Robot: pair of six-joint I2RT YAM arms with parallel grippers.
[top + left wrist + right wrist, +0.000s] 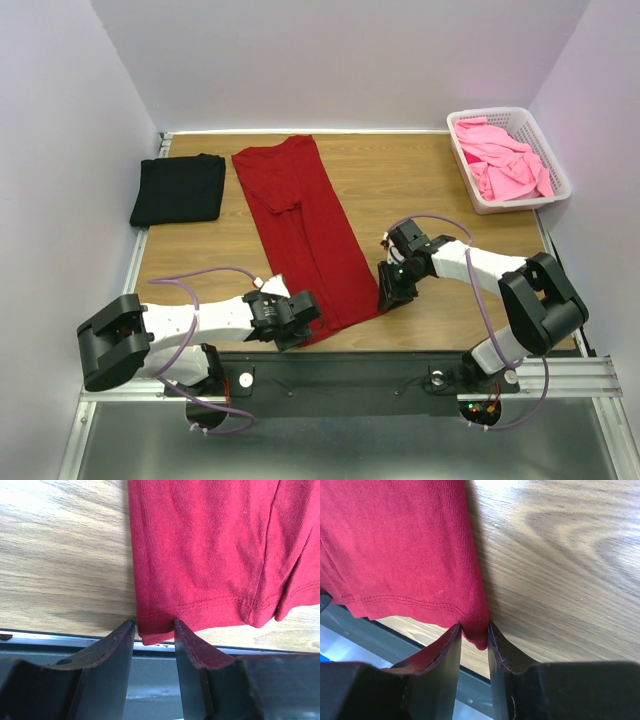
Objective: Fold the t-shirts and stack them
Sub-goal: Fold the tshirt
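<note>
The wooden table (430, 190) fills the walled work cell, its near edge meeting a dark metal rail (350, 370) where both arms are mounted. Across the middle of the table lies the dark red t-shirt (305, 225), folded lengthwise into a long narrow strip that runs slantwise from the far edge, collar end away from the arms, down to the near edge, where its hem lies close to the rail. A short sleeve lies folded on top of its upper half. To the left of it, apart from it and near the far left corner, sits the black t-shirt (178, 190), folded into a neat flat rectangle. In the far right corner stands the white plastic lattice basket (455, 150), with the bright pink t-shirts (505, 165) crumpled loosely inside it. The left gripper (300, 335) is low at the near left corner of the red strip; in its wrist view the stitched hem corner (155, 625) lies between the two fingers, which stand on either side of it, but whether they press the cloth I cannot tell. The right gripper (388, 298) is at the near right corner of the strip; in its wrist view the jaws stand closer together and the bunched hem corner (477, 627) touches both pads, so it is closing on the dark red t-shirt.
</note>
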